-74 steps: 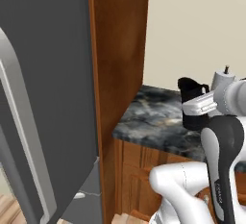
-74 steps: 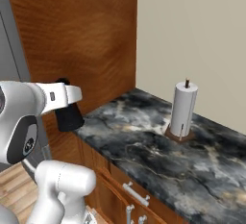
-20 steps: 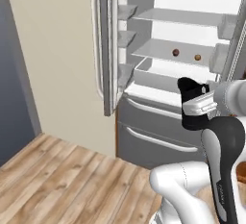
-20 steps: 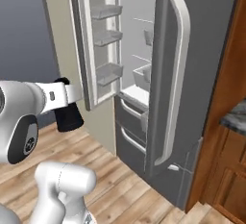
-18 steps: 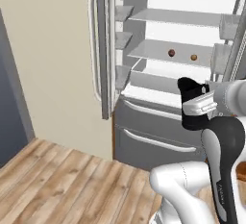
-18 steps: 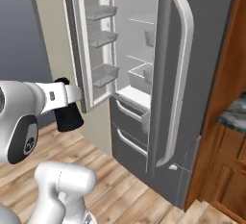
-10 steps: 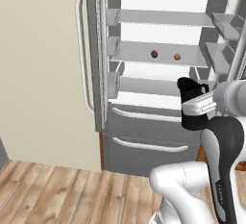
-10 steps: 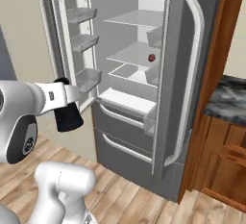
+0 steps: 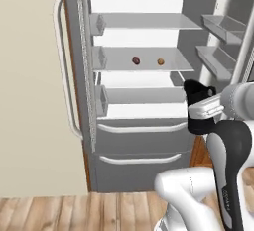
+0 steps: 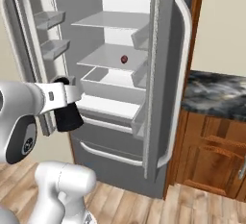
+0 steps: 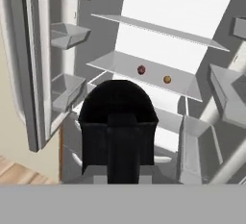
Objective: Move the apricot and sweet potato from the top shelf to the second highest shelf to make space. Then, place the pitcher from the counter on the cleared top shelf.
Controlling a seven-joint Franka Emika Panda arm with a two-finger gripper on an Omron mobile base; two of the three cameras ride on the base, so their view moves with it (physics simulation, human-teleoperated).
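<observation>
the hand [image 11: 118, 170] is clamped on the pitcher [image 11: 118, 122], facing the open fridge. keep the pitcher upright and lift it onto the bare top shelf [image 9: 149, 22], clear of the door bins.

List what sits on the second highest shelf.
On the second highest shelf sit the sweet potato and the apricot, apart. In the hand view the held pitcher sits just below the shelf's front edge.
</observation>
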